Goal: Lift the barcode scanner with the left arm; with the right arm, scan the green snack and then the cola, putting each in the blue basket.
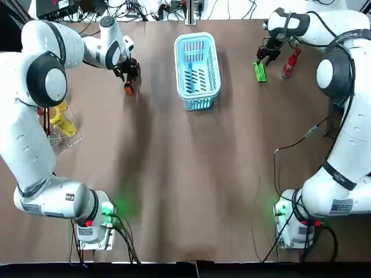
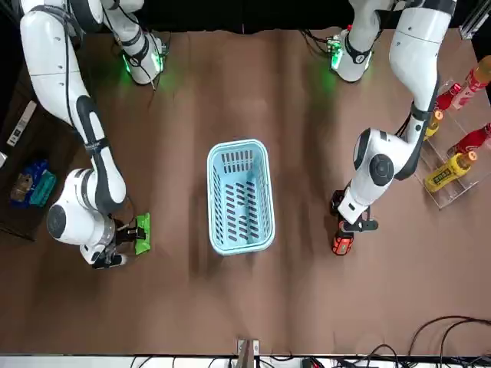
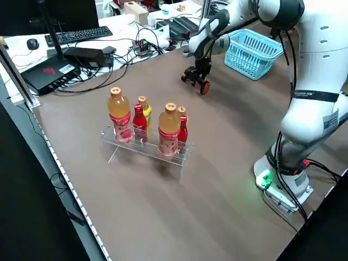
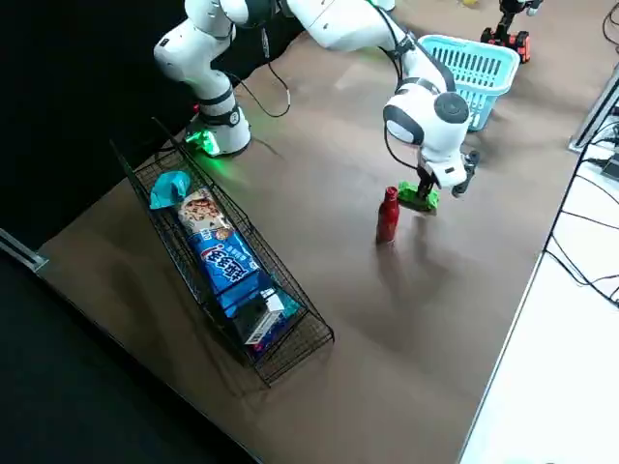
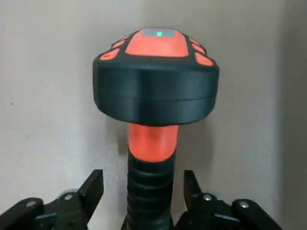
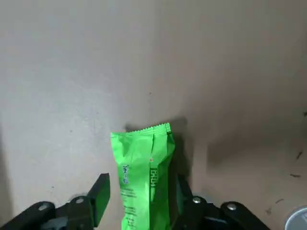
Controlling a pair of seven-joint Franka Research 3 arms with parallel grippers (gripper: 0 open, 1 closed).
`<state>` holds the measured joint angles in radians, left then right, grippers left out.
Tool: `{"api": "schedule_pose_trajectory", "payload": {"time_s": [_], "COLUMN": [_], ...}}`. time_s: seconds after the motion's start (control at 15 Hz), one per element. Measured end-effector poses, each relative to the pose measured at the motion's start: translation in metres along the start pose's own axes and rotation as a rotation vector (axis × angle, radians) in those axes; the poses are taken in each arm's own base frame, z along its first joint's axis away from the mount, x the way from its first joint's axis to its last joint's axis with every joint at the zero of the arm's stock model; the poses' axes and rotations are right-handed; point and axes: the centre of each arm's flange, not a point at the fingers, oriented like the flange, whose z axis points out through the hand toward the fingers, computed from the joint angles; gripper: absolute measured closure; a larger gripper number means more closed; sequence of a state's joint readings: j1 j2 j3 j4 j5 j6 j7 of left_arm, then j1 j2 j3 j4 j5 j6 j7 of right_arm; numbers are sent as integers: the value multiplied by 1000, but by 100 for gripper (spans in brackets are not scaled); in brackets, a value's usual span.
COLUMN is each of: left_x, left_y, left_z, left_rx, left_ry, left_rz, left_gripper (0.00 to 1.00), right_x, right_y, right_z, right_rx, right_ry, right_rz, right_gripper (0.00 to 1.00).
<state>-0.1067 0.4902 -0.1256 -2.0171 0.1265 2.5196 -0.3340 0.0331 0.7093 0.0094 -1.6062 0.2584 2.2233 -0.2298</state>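
Left jaws stand open on either side of the ribbed black handle of the orange-and-black barcode scanner (image 5: 156, 81), with a gap visible on both sides, so nothing is gripped. The scanner sits on the brown tabletop (image 1: 191, 174) at the far end, on the robot's left of the light-blue slotted plastic basket (image 1: 200, 104).

Right jaws are open too, lowered around the near end of the bright green foil snack pack (image 6: 144, 172). One finger is close against the pack and the other is a little clear of it. The snack lies on the tabletop on the robot's right of the basket, and the red cola bottle (image 4: 387, 215) stands upright just beside it, not touching.

At the table's edges are a clear acrylic rack of drink bottles (image 3: 147, 147) on the robot's left and a black wire tray of packaged snacks (image 4: 222, 261) on its right.
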Motion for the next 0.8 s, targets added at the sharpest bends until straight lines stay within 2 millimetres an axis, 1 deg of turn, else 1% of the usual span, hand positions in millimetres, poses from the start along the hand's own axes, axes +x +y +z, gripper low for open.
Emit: {"api": "schedule_pose_trajectory", "payload": {"time_s": [0.07, 0.13, 0.2, 0.27, 0.33, 0.4, 0.47, 0.53, 0.6, 0.67, 0.8], "left_x": [0, 0, 0, 0, 0, 0, 0, 0, 0, 0, 0], "left_y": [0, 0, 0, 0, 0, 0, 0, 0, 0, 0, -1], "left_z": [0, 1, 1, 1, 1, 1, 1, 1, 0, 1, 1], "left_rx": [1, 2, 2, 2, 2, 2, 2, 3, 3, 4, 5], "left_ry": [0, -1, -2, -2, -2, -2, -2, -3, -3, -4, -6], "left_rz": [1, 2, 2, 2, 2, 2, 2, 2, 3, 4, 0], "left_gripper": [26, 29, 30, 37, 39, 41, 47, 48, 56, 65, 65], "right_x": [0, -1, -1, -1, -1, -1, -2, -2, -1, -1, -2], "right_y": [1, 3, 4, 5, 5, 5, 5, 5, 6, 6, 3], "right_z": [3, 6, 8, 8, 8, 8, 8, 8, 7, 6, 5], "right_rx": [0, 0, 0, 0, 0, 0, 1, 1, 2, 4, 11], "right_ry": [-5, -9, -11, -11, -11, -12, -13, -14, -15, -16, -45], "right_rz": [0, 1, 2, 3, 3, 4, 4, 5, 7, 14, 84], "right_gripper": [36, 44, 54, 58, 59, 65, 66, 68, 75, 81, 84]}}
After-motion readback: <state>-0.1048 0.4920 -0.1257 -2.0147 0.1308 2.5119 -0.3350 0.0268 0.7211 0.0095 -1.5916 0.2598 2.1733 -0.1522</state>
